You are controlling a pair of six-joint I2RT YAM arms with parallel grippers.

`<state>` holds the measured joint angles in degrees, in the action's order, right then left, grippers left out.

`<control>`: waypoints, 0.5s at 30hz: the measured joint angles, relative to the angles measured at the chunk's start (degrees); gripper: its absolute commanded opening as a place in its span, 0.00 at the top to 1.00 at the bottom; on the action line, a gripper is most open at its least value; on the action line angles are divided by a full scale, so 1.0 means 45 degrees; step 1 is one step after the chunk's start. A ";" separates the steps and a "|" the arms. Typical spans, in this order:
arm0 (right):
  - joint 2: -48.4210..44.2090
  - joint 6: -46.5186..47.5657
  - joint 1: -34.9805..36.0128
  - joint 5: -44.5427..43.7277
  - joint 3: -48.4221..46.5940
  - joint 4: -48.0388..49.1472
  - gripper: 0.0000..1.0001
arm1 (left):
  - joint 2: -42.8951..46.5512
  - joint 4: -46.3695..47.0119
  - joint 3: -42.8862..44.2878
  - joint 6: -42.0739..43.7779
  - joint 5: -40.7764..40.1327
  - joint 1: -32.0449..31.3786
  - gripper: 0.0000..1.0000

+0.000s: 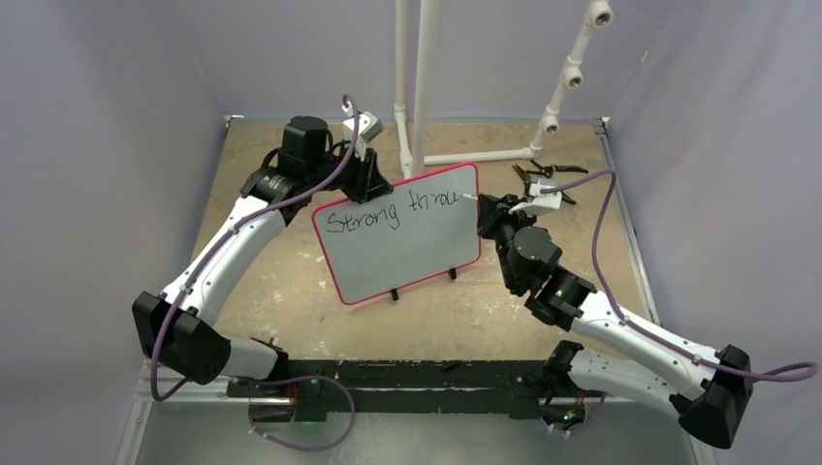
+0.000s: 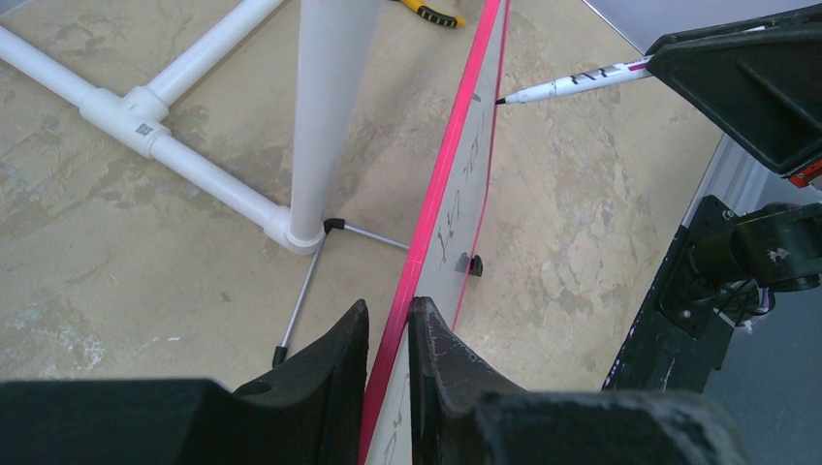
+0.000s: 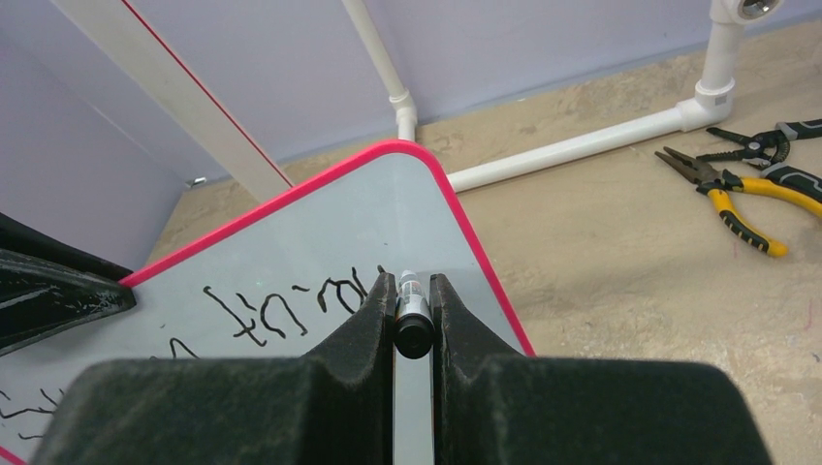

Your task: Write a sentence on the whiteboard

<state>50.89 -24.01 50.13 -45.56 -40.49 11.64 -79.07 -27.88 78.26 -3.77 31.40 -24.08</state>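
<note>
Right gripper (image 3: pixel 414 291) jaws nearly closed, pinching marker (image 3: pixel 414 327), tip at the upper right of whiteboard (image 1: pixel 407 257). Left gripper (image 2: pixel 389 315) jaws narrow, clamped on the board's red edge, upper left corner. Board stands mid-frame in top view. Sentence (image 1: pixel 388 215) reads "Strong throu".

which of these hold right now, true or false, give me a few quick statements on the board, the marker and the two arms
1. The left end effector grips the board by its edge. True.
2. The right end effector is empty. False: it holds a marker.
3. The writing fills two lines. False: there is one line, "Strong throu".
4. Pliers lie on the table. True.
5. The board lies flat. False: it stands upright.
</note>
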 measured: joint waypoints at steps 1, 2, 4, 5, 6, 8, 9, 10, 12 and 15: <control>0.0034 0.0029 0.0000 -0.0005 0.0000 0.0044 1.00 | -0.0010 0.0000 0.0005 0.0000 0.0005 0.0000 1.00; 0.0102 0.0073 0.0000 -0.0019 0.0000 0.0078 1.00 | -0.0019 0.0000 0.0010 0.0005 0.0005 0.0000 1.00; 0.0253 0.0155 0.0000 -0.0073 0.0000 0.0126 1.00 | -0.0024 0.0000 0.0015 0.0005 0.0019 0.0000 1.00; 0.0335 0.0180 0.0000 -0.0097 0.0000 0.0170 1.00 | -0.0024 0.0000 0.0015 0.0005 0.0034 0.0000 1.00; 0.0389 0.0204 -0.0005 -0.0117 0.0000 0.0199 1.00 | -0.0024 0.0000 0.0015 0.0005 0.0034 0.0000 1.00; 0.0486 0.0238 0.0000 -0.0214 0.0000 0.0287 1.00 | -0.0039 0.0005 0.0015 0.0005 0.0034 0.0005 1.00; 0.0510 0.0253 0.0000 -0.0282 0.0000 0.0330 1.00 | -0.0053 0.0019 0.0015 0.0010 0.0034 0.0005 1.00; 0.0520 0.0257 0.0000 -0.0321 0.0000 0.0374 1.00 | -0.0058 0.0019 0.0015 0.0005 0.0034 0.0005 1.00; 0.0525 0.0316 -0.0005 -0.0335 0.0000 0.0476 1.00 | -0.0058 0.0019 0.0015 0.0010 0.0039 0.0005 1.00; 0.0525 0.0476 -0.0015 -0.0321 -0.0010 0.0685 1.00 | -0.0058 0.0015 0.0015 0.0010 0.0053 0.0005 1.00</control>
<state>53.25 -21.87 50.06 -47.00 -40.53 14.72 -79.33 -27.81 78.32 -3.73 31.64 -24.05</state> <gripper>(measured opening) 0.123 0.177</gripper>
